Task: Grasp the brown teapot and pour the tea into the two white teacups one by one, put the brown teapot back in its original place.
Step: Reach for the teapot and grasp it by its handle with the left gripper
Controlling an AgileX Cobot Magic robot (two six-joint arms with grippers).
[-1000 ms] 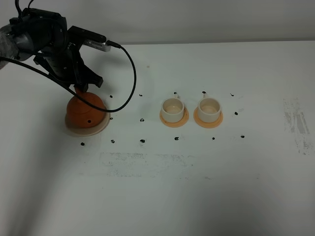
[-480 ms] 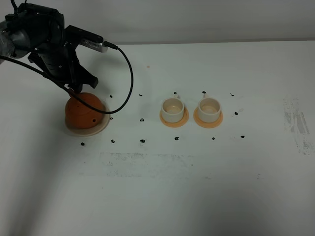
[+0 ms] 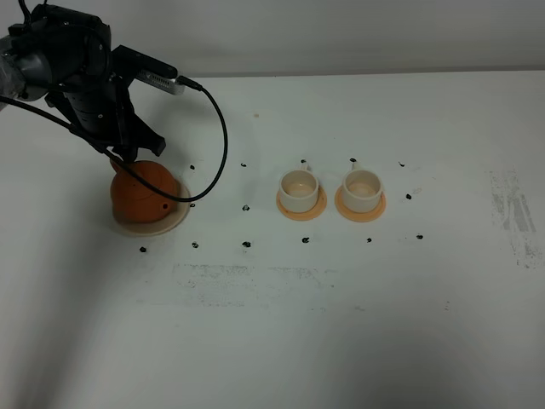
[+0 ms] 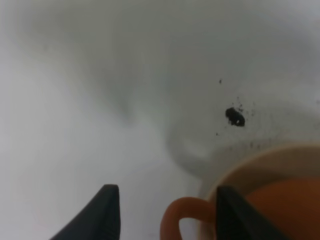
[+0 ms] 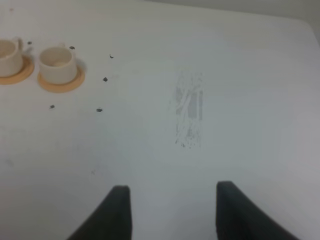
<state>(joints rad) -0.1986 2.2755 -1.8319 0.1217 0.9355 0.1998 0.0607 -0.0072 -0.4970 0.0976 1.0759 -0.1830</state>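
The brown teapot (image 3: pixel 143 194) sits on the beige saucer (image 3: pixel 174 223) at the left of the table. My left gripper (image 3: pixel 128 158) hangs over the pot's far side, partly hiding it. In the left wrist view the left gripper (image 4: pixel 166 190) is open, its black fingers on either side of the teapot's loop handle (image 4: pixel 172 220) without touching it. The two white teacups (image 3: pixel 299 189) (image 3: pixel 362 188) stand side by side on orange coasters at the table's middle; their insides look pale. My right gripper (image 5: pixel 172 187) is open and empty over bare table.
Small black marks (image 3: pixel 246 244) dot the table around the saucer and cups. A scuffed grey patch (image 3: pixel 515 213) lies at the right. A black cable (image 3: pixel 223 145) loops from the left arm down near the teapot. The right teacup also shows in the right wrist view (image 5: pixel 57 59).
My left arm has shifted slightly left and back over the teapot. The teapot has moved a little left on its saucer. The cups have not moved.
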